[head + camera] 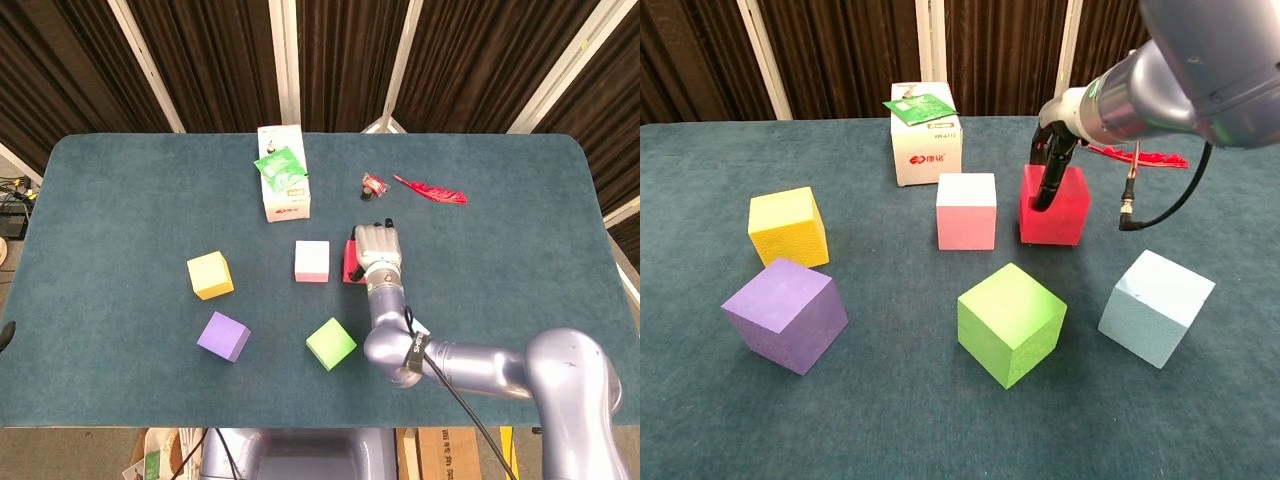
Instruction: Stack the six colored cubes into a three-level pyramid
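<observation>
The arm is all glossy silver-grey, with fat rounded tube segments that look almost like polished metal, with a slight lilac tint under these lights. The right robot hand is lighter silver across the back with black fingers, which really shows in the chest view. A thin black cable loops off the forearm and joins, at a small metal plug, wires that run up to the wrist. There's a dark band around the wrist section with a little white tag or label on it, too small to read. At the bottom of the head view you can see the rounded silver-lilac body shell.
</observation>
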`<act>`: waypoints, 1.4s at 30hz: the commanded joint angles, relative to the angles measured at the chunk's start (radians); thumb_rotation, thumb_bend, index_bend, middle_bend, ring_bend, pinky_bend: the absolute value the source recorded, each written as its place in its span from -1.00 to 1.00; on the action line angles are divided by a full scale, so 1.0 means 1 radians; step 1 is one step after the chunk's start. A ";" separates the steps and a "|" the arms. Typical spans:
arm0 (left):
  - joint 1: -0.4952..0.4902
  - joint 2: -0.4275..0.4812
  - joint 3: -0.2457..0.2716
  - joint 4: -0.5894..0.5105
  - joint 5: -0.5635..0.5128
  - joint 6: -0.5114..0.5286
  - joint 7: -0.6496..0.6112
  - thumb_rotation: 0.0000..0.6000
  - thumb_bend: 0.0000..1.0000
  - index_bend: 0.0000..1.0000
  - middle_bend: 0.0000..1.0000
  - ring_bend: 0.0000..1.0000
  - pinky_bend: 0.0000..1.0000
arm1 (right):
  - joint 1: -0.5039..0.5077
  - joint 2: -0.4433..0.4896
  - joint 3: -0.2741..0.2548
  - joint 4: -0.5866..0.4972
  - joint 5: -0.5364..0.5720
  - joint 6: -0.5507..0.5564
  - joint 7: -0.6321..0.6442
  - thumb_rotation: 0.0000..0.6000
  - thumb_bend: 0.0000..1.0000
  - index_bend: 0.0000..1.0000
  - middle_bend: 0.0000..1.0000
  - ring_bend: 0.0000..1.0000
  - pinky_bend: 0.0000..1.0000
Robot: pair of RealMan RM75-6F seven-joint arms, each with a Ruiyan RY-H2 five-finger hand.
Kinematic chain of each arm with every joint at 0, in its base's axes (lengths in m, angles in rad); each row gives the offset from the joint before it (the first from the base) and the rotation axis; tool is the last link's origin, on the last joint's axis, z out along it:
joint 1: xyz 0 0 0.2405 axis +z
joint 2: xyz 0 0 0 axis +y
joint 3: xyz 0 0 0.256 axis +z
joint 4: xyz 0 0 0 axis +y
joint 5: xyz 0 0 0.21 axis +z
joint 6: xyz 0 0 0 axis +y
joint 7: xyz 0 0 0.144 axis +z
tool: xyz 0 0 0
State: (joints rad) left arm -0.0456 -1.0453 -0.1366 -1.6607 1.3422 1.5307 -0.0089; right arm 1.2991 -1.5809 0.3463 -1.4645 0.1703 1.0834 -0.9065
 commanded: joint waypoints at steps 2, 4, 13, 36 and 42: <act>-0.001 0.003 -0.001 -0.001 -0.002 -0.003 -0.004 1.00 -0.25 -0.83 -1.00 -1.00 -1.00 | -0.002 -0.015 0.012 0.016 0.002 -0.002 -0.003 1.00 -0.53 -0.15 -0.19 -0.63 -1.00; 0.000 0.002 -0.005 0.002 -0.004 0.004 -0.001 1.00 -0.25 -0.83 -1.00 -1.00 -1.00 | -0.003 -0.021 0.016 0.023 0.003 -0.004 -0.010 1.00 -0.53 -0.15 -0.19 -0.63 -1.00; 0.002 -0.009 -0.014 0.008 -0.020 0.014 0.023 1.00 -0.25 -0.83 -1.00 -1.00 -1.00 | -0.010 -0.047 0.041 0.046 -0.020 -0.007 -0.017 1.00 -0.53 -0.15 -0.19 -0.63 -1.00; 0.003 -0.008 -0.027 0.008 -0.045 0.013 0.028 1.00 -0.25 -0.83 -1.00 -1.00 -1.00 | -0.022 -0.094 0.091 0.074 -0.057 -0.016 -0.016 1.00 -0.53 -0.15 -0.19 -0.63 -1.00; 0.004 -0.007 -0.029 0.008 -0.047 0.014 0.028 1.00 -0.25 -0.83 -1.00 -1.00 -1.00 | -0.028 -0.102 0.095 0.085 -0.061 -0.023 -0.016 1.00 -0.53 -0.15 -0.19 -0.63 -1.00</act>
State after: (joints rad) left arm -0.0413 -1.0523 -0.1657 -1.6527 1.2950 1.5452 0.0189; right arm 1.2720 -1.6822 0.4410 -1.3802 0.1100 1.0608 -0.9220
